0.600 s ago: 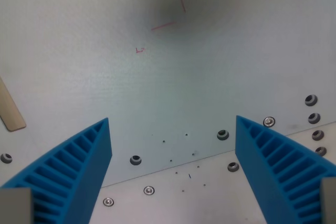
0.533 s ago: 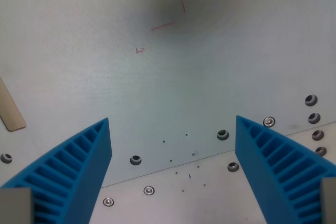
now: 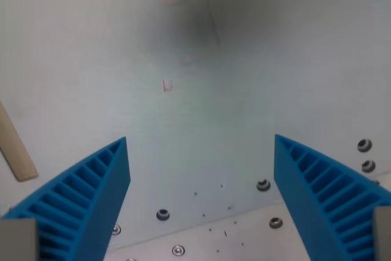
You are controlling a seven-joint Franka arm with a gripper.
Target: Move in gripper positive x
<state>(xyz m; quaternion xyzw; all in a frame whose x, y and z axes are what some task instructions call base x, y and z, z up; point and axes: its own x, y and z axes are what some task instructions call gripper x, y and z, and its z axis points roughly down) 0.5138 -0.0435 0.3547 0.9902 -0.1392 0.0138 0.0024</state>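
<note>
My gripper (image 3: pixel 201 200) is open, with nothing between its two blue ribbed fingers (image 3: pixel 85 203). One finger fills the wrist view's lower left, the other finger (image 3: pixel 324 197) the lower right. Below them lies a pale grey-white table surface (image 3: pixel 244 102). Faint red pen marks (image 3: pixel 168 85) sit on it above the gap between the fingers, and the picture is blurred.
A light wooden stick (image 3: pixel 15 148) lies at the wrist view's left edge. Several bolt holes and screws (image 3: pixel 263 184) dot the surface near the bottom and right, along a plate edge (image 3: pixel 201 233). A dark shadow (image 3: pixel 201 25) covers the upper middle.
The whole scene has slid down in the picture, so the camera has moved. The red marks, bolts and stick all sit lower. The fingers keep the same spread.
</note>
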